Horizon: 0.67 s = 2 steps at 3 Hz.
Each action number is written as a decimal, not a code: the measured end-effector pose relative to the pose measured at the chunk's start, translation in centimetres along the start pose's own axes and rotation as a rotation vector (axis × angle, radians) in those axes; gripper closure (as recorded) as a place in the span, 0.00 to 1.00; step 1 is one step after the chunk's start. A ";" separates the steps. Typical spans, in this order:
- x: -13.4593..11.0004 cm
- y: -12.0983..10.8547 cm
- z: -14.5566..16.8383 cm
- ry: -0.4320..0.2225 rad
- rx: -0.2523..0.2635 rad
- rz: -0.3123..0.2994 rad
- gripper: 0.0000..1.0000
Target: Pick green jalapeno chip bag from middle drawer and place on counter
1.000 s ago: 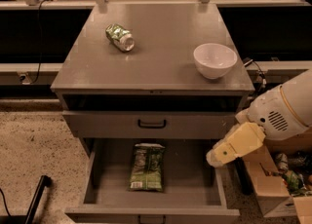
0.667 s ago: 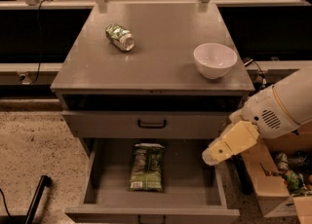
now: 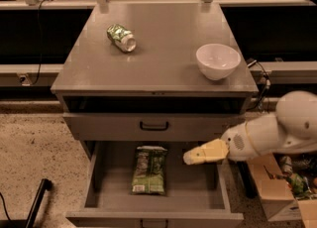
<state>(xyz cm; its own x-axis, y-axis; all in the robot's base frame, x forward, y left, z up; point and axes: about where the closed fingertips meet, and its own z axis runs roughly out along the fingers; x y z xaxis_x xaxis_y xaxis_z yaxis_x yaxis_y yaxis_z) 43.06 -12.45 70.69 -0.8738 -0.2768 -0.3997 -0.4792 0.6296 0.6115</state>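
The green jalapeno chip bag [image 3: 149, 169] lies flat on the floor of the open middle drawer [image 3: 218, 197], left of centre, white label toward the front. My gripper [image 3: 189, 158] reaches in from the right over the drawer, just right of the bag's upper end and apart from it. It holds nothing. The counter [image 3: 163, 48] is the grey cabinet top above.
A green-and-silver can [image 3: 121, 37] lies on its side on the counter's back left. A white bowl [image 3: 217, 61] stands at its right front. A closed drawer front with a dark handle [image 3: 154, 126] sits above the open drawer. Cardboard boxes [image 3: 280, 187] stand at the right.
My gripper and arm have moved down and slightly left, from over the drawer's right wall to over the drawer floor near the bag. The bag has not moved.
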 end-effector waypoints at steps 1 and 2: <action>-0.4 -3.7 4.0 -0.133 -0.031 0.074 0.00; -1.3 -5.3 4.6 -0.177 0.006 0.051 0.00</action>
<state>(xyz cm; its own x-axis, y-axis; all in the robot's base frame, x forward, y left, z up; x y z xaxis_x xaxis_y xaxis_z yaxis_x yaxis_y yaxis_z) 47.10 -12.08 64.88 -0.8685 -0.1127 -0.4827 -0.4339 0.6437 0.6304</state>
